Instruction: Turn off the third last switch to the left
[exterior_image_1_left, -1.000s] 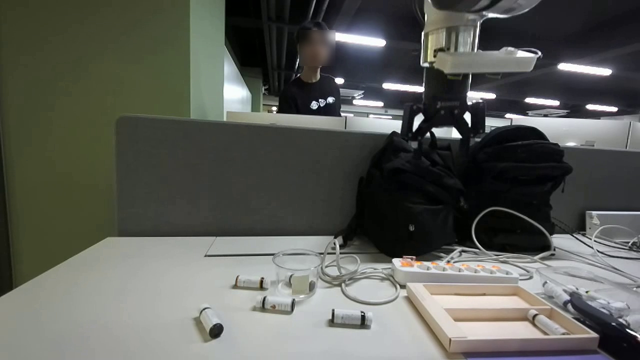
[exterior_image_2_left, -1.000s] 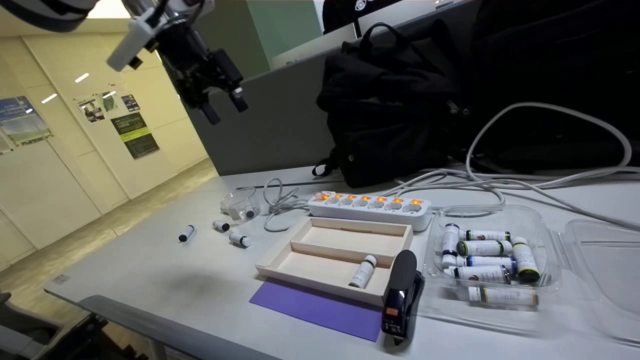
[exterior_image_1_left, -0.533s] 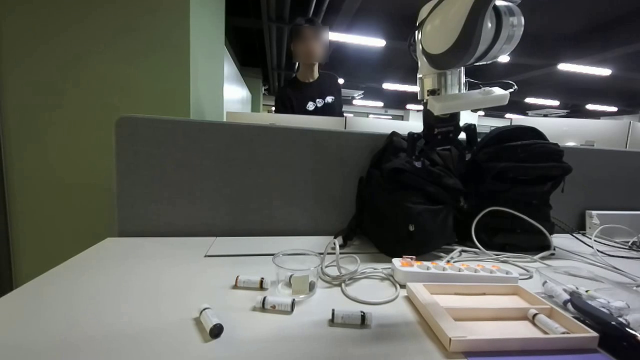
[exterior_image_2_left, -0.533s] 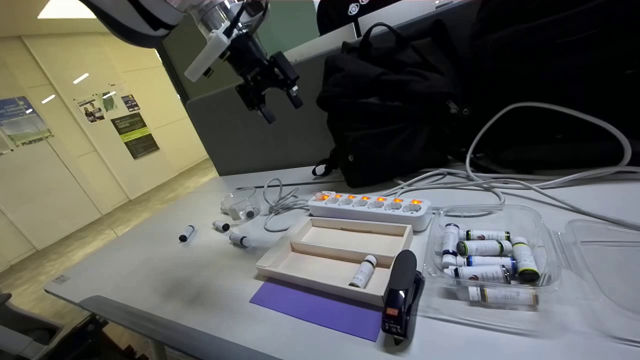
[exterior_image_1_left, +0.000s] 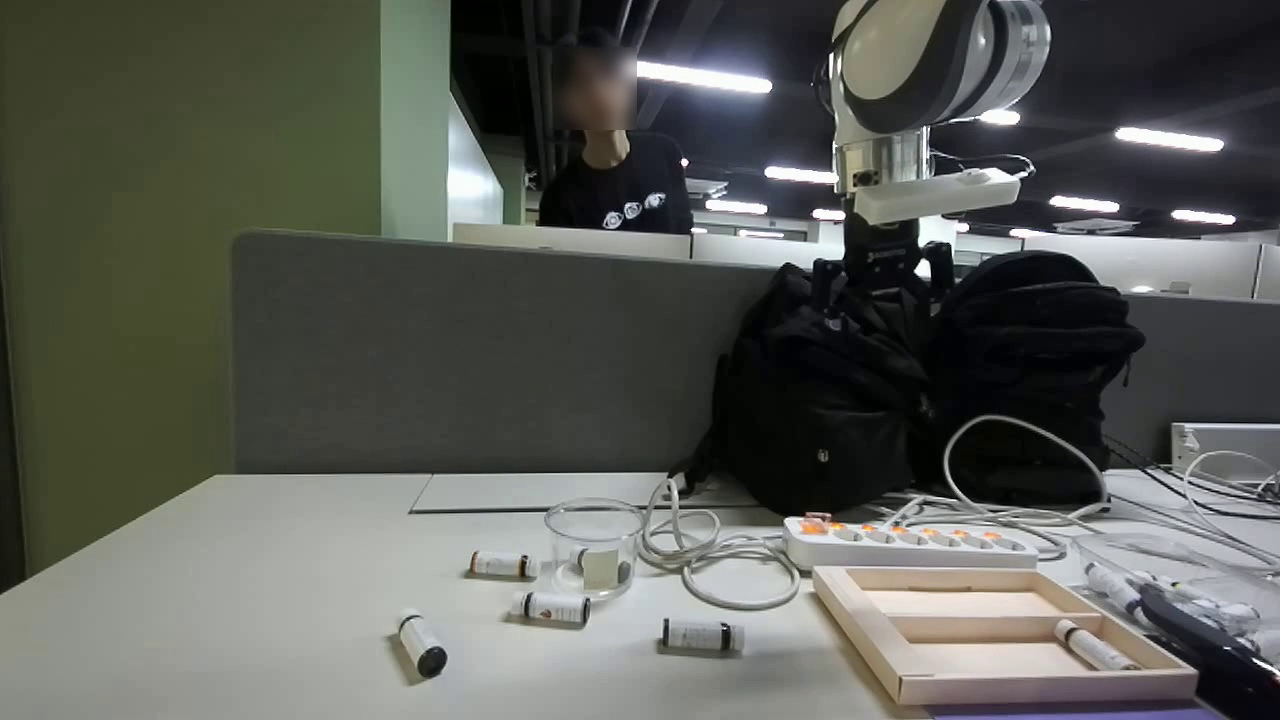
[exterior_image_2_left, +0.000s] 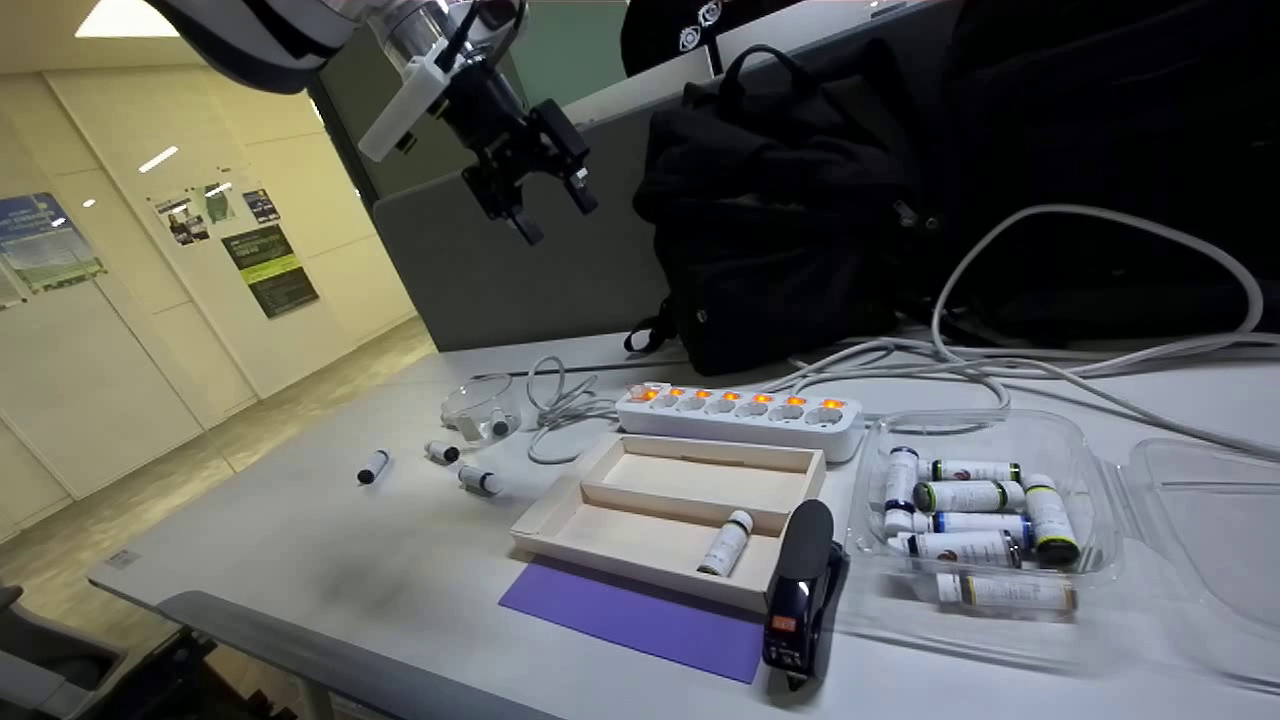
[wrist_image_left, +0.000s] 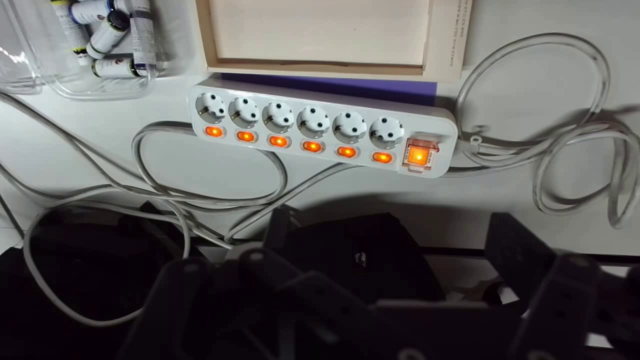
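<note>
A white power strip (wrist_image_left: 330, 131) lies across the upper middle of the wrist view; it also shows in both exterior views (exterior_image_1_left: 910, 557) (exterior_image_2_left: 740, 432). It has a row of round sockets, each with a small lit orange switch (wrist_image_left: 278, 141) beside it. A larger lit orange switch (wrist_image_left: 418, 156) under a clear cover sits at the cord end. All visible switches glow. My gripper (exterior_image_2_left: 555, 215) is open and empty, high above the table, pointing down. In the wrist view its fingers (wrist_image_left: 391, 230) are wide apart, below the strip in the picture and not touching it.
A wooden tray (exterior_image_1_left: 905, 665) with one bottle lies alongside the strip. Black backpacks (exterior_image_2_left: 780, 220) stand behind it, against a grey partition (exterior_image_1_left: 480, 360). Loose white cables (wrist_image_left: 165, 197) surround the strip. A clear box (exterior_image_2_left: 1090, 500) of bottles, a black stapler-like object (exterior_image_2_left: 800, 590) and a clear cup (exterior_image_1_left: 595, 510) are nearby.
My gripper has come down and moved toward the backpacks and strip since a second ago, with only a slight shift in the last half second. The person behind the partition has leaned sideways.
</note>
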